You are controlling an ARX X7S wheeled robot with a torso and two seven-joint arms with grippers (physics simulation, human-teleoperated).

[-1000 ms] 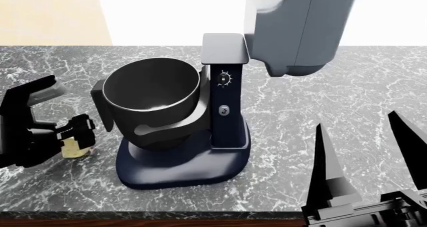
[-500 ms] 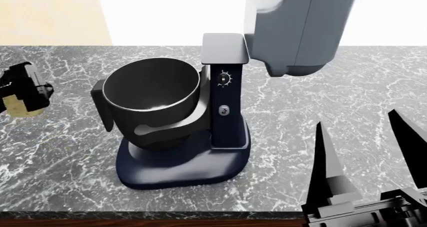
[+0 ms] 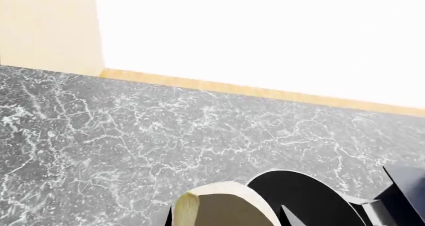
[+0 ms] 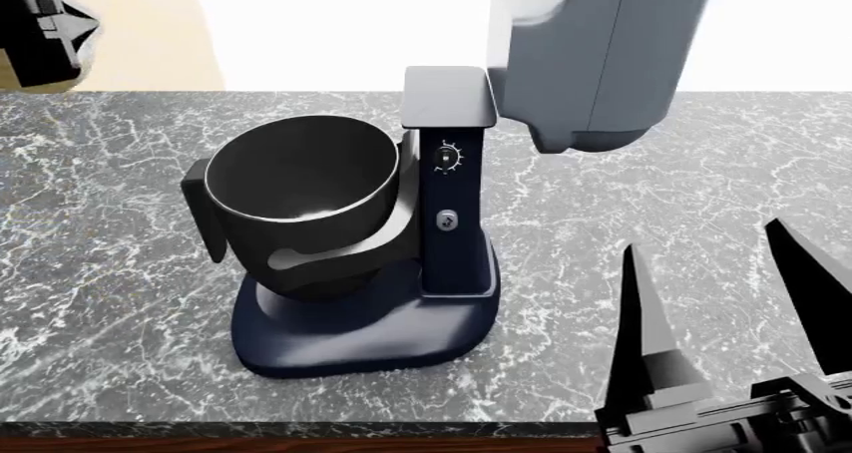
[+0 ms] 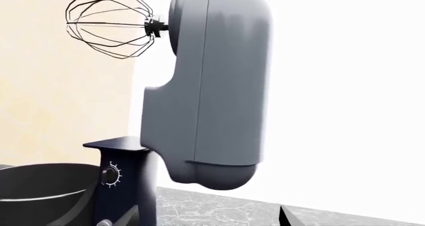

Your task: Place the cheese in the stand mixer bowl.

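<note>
We read the task as partly done: the cheese (image 3: 222,206) is off the counter (image 4: 639,194) and in the left gripper (image 4: 40,29), but it is not yet in the bowl (image 4: 303,179). In the left wrist view the pale wedge fills the lower middle of the frame with a dark finger beside it, so we judge the fingers to be closed around it, roughly a cheese-width apart; the marble lies well below. In the head view that gripper shows only as a dark shape at the upper left corner, high and well apart from the bowl, and the cheese itself is not clearly visible there. The bowl sits left of centre, cradled by the navy mixer (image 4: 453,243), its mouth open and, as far as we can see, empty. The grey mixer head (image 4: 600,54) is tilted up, and the right wrist view shows the whisk (image 5: 109,24) raised clear of the bowl rim at the lower left of that frame. The right gripper (image 4: 725,313) stands at the lower right of the head view, fingers spread wide and holding nothing. What is left, in our judgement, is to carry the cheese across over the bowl's mouth, lower it and let go.
</note>
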